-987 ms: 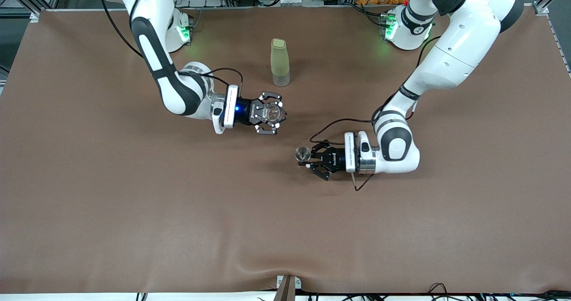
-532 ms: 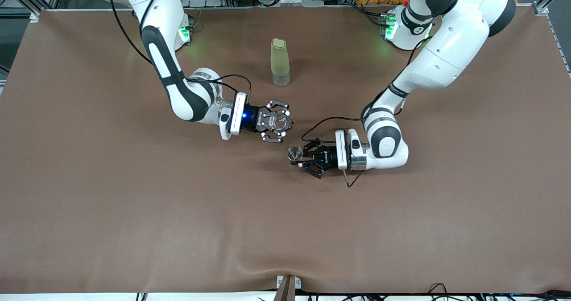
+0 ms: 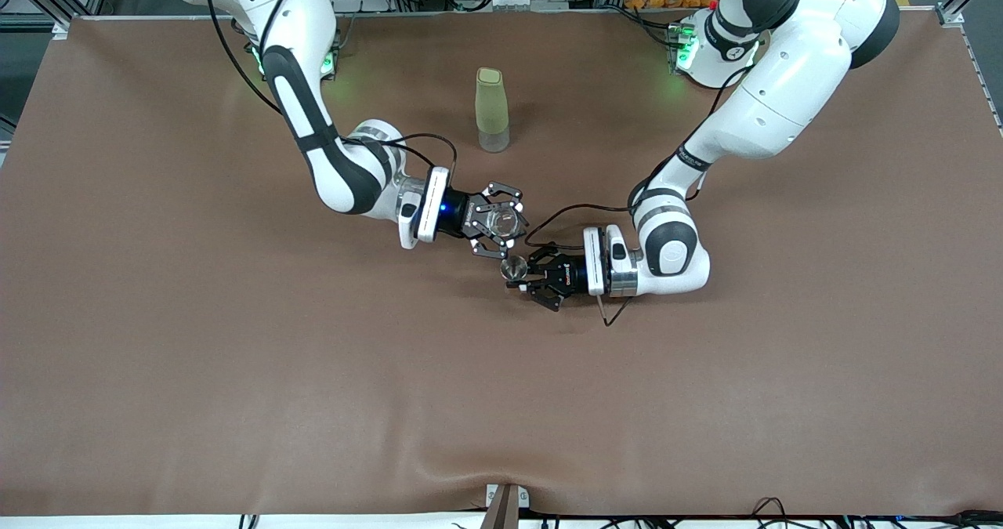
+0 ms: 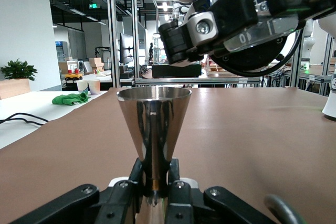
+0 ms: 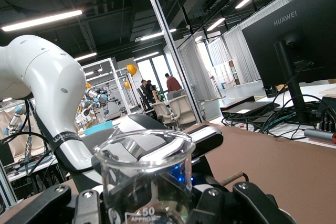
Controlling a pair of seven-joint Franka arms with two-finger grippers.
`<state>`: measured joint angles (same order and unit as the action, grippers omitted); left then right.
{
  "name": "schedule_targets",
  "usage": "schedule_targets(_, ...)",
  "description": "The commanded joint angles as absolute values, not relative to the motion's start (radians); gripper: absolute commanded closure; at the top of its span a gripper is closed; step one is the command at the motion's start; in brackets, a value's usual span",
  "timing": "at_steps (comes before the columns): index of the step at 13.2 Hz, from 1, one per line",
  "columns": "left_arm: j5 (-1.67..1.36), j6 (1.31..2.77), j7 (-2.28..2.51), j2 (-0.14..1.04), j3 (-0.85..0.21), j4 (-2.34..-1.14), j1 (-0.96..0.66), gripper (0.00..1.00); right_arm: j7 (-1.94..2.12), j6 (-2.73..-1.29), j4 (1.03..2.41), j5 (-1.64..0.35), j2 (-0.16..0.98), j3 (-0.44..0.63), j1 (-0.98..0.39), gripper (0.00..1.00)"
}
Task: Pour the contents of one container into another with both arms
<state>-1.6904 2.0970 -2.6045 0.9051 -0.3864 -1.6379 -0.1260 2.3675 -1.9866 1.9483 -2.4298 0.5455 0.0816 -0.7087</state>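
Observation:
My right gripper (image 3: 504, 223) is shut on a clear glass beaker (image 3: 499, 219), held upright above the middle of the table. In the right wrist view the beaker (image 5: 145, 174) stands between the jaws of the right gripper (image 5: 146, 205). My left gripper (image 3: 523, 275) is shut on a small shiny metal cone cup (image 3: 513, 268), upright just beside and below the beaker. The left wrist view shows the cup (image 4: 154, 121) pinched at its narrow waist by the left gripper (image 4: 156, 184), with the right gripper (image 4: 236, 19) looming close above its rim.
A tall olive-green bottle (image 3: 491, 110) with a clear base stands on the brown table cover (image 3: 235, 372), farther from the front camera than both grippers. A loose black cable (image 3: 576, 215) loops by the left wrist.
Both arms have moved toward each other. The beaker has come down toward the front camera and the metal cup has shifted toward it, so the two now nearly meet.

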Motion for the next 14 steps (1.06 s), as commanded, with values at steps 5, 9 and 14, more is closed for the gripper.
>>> schedule_targets(5, -1.727, 2.105, -2.646, 0.913, -0.380, -1.635, -0.138, 1.00, 2.379, -2.060, 1.864, -2.519, 0.589, 0.057, -0.744, 1.00)
schedule_targets(9, -1.729, 2.105, -2.652, 0.913, -0.380, -1.635, -0.137, 1.00, 2.364, -2.072, 1.870, -2.534, 0.589, 0.037, -0.744, 1.00)
schedule_targets(14, -1.743, 2.103, -2.652, 0.913, -0.380, -1.637, -0.137, 1.00, 2.196, -2.091, 1.871, -2.566, 0.580, 0.011, -0.744, 1.00)
